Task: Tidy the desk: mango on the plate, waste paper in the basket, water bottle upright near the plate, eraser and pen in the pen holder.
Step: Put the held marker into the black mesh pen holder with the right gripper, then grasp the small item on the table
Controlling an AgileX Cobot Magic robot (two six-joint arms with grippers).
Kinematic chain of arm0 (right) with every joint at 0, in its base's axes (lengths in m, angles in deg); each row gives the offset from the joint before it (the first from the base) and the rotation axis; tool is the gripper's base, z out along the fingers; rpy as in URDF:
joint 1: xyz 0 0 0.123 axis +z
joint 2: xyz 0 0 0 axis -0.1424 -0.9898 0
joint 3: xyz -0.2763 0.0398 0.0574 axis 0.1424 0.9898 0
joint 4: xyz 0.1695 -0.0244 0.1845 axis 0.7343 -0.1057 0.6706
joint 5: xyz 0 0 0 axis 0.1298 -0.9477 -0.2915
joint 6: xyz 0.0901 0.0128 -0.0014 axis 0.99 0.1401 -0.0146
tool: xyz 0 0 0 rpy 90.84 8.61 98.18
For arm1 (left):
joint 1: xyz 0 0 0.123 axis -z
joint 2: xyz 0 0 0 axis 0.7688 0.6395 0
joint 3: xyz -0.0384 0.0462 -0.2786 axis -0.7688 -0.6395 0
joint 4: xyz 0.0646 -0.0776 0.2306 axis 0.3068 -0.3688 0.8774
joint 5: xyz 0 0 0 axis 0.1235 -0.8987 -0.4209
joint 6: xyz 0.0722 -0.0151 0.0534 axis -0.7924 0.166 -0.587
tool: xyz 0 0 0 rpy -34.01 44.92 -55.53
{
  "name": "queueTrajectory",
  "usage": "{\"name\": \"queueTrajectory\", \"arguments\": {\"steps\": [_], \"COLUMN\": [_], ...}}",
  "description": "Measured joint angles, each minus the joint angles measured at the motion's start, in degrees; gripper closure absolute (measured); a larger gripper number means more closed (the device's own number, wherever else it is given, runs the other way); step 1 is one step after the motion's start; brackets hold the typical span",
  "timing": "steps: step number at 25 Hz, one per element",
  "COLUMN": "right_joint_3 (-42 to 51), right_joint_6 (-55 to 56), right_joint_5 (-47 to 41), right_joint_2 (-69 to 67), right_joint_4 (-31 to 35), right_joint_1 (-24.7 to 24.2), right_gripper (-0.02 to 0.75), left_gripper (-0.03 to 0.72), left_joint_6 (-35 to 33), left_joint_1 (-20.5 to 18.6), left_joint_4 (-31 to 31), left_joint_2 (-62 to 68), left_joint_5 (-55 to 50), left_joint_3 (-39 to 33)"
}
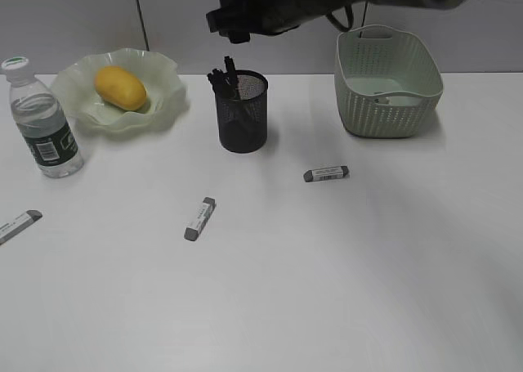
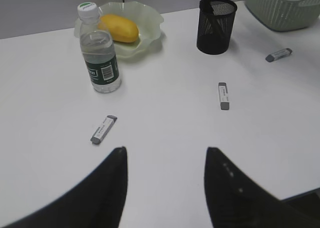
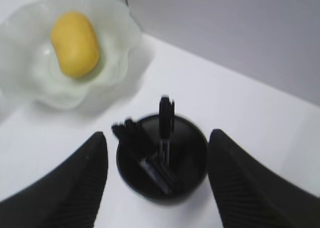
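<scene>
So the right gripper [image 3: 157, 183] is hanging right above the pen holder [image 1: 242, 113], jaws spread wide with nothing between them. In the right wrist view the black mesh cup sits dead centre between the two fingers, below them, and you can see pens [image 3: 150, 153] leaning inside it, tips poking over the rim. From the exterior view the right arm reaches in from the top right, and the gripper is clear of the cup, not touching it.

Left gripper [image 2: 165, 188] is also open and empty, hovering high over a bare patch of the desk [image 1: 343, 290]. The nearest things ahead of it are two erasers, one [image 2: 103, 129] just off to the left and another [image 2: 224, 95] off to the right. A third eraser [image 2: 278, 54] lies further out toward the basket [image 1: 391, 102].

Mango [image 1: 120, 87] is sitting on the plate [image 1: 167, 78]. Water bottle [image 1: 41, 120] stands upright just beside the plate, cap on. There's something small and pale in the basket bottom but I can't tell what.
</scene>
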Motion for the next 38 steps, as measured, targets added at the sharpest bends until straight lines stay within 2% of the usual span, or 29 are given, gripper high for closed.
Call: {"name": "queueTrajectory", "arguments": {"steps": [8,13,17,21,34,38], "right_joint_3": [-0.1,-0.1,1.0,7.1,42.3,50.4], "right_joint_6": [0.0,-0.2,-0.4,-0.4,0.9,0.9], "right_joint_5": [-36.6,-52.0,-54.2,-54.3,-51.9,-51.3], "right_joint_2": [5.3,6.7,10.6,17.9,55.2,68.8], "right_joint_4": [-2.4,-3.8,-3.4,-2.7,-2.3,-2.3], "right_joint_1": [0.0,0.0,0.0,0.0,0.0,0.0], "right_gripper": [0.237,0.264,0.271,0.273,0.278,0.279], "left_gripper": [0.306,0.306,0.306,0.306,0.306,0.323], "left_joint_6": [0.0,0.0,0.0,0.0,0.0,0.0], "left_joint_1": [0.0,0.0,0.0,0.0,0.0,0.0], "left_joint_4": [0.0,0.0,0.0,0.0,0.0,0.0], "left_joint_2": [0.0,0.0,0.0,0.0,0.0,0.0], "left_joint_5": [0.0,0.0,0.0,0.0,0.0,0.0], "left_joint_3": [0.0,0.0,0.0,0.0,0.0,0.0]}}
